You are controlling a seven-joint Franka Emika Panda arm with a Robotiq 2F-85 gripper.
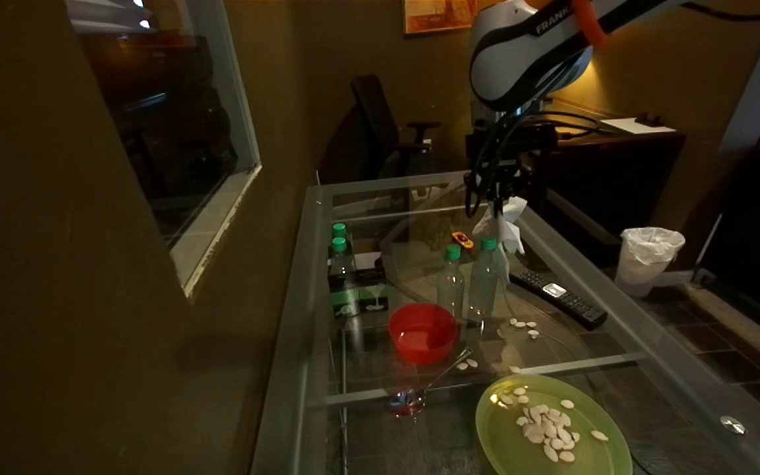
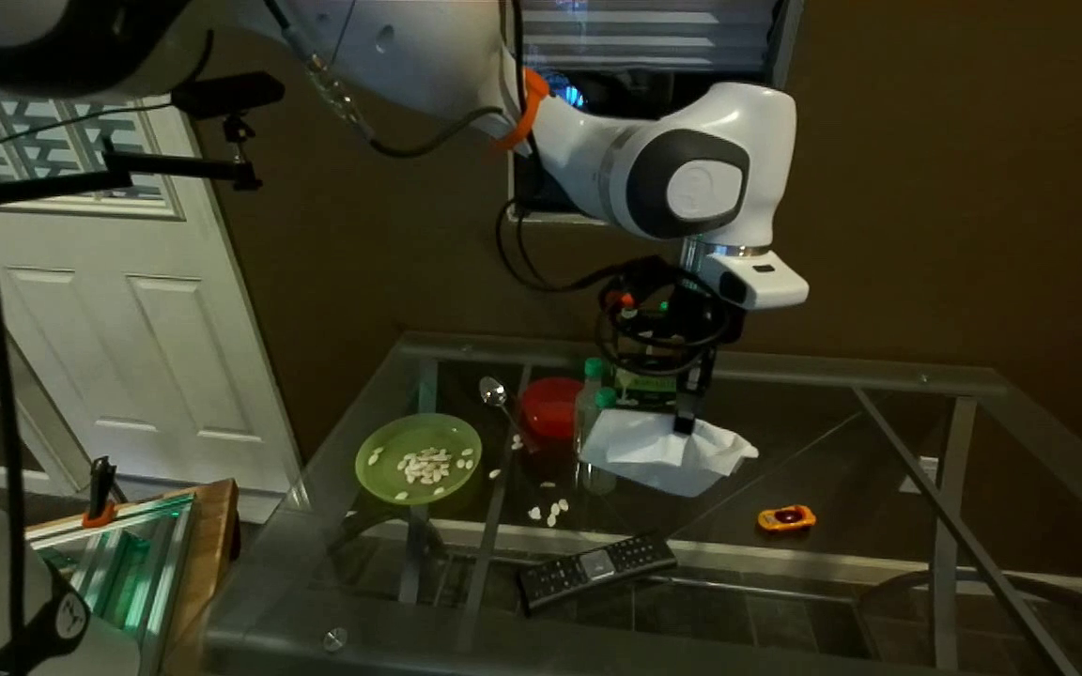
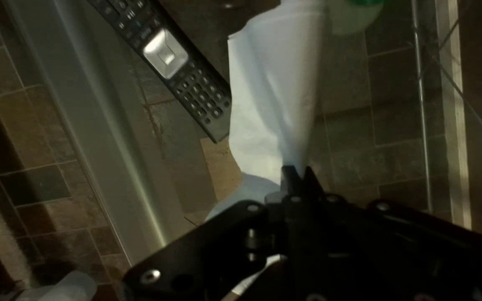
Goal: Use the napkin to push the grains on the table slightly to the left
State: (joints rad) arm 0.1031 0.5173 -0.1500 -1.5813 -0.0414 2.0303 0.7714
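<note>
My gripper is shut on the white crumpled napkin, pinching it at the fingertips in the wrist view (image 3: 297, 171) and in both exterior views (image 1: 499, 203) (image 2: 685, 421). The napkin (image 3: 257, 104) spreads out below and beyond the fingers and also shows in both exterior views (image 1: 510, 227) (image 2: 658, 455). Whether it touches the glass table (image 2: 832, 573) is unclear. The pale grains (image 1: 524, 324) lie loose on the glass between the green plate and the remote, apart from the napkin; they also show in an exterior view (image 2: 553, 512). The wrist view shows no grains.
Two green-capped bottles (image 1: 451, 284) stand close to the napkin, with a red bowl (image 1: 423, 333) and a spoon (image 2: 494, 392) nearby. A black remote (image 2: 597, 566) lies near the table edge. A green plate (image 2: 377, 479) holds more pale pieces. A toy car (image 2: 786, 518) and a box (image 1: 359, 297) are also there.
</note>
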